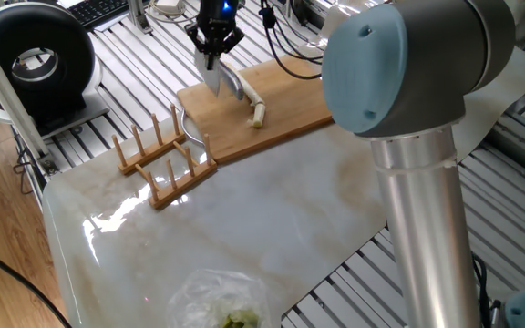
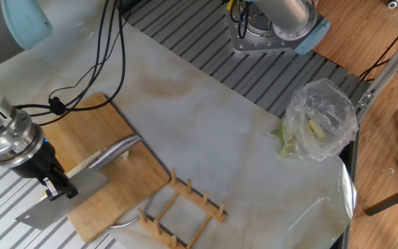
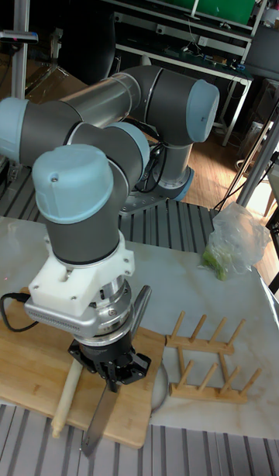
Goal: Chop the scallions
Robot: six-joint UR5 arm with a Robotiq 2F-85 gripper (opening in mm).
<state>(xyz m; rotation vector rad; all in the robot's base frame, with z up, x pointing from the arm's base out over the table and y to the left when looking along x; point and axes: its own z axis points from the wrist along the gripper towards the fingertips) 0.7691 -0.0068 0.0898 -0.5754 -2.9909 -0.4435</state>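
The tool (image 2: 52, 188) grips a cleaver (image 2: 61, 204), its blade angled down toward the board (image 1: 272, 100). The scallions (image 1: 257, 113) lie beside it, ready for cutting.

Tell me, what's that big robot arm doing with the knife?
The robot's gripper is shut on a cleaver and holds it over a wooden cutting board. A pale scallion stalk lies on the board, and in these pictures it looks uncut. Off to the side are a wooden rack and a plastic bag.
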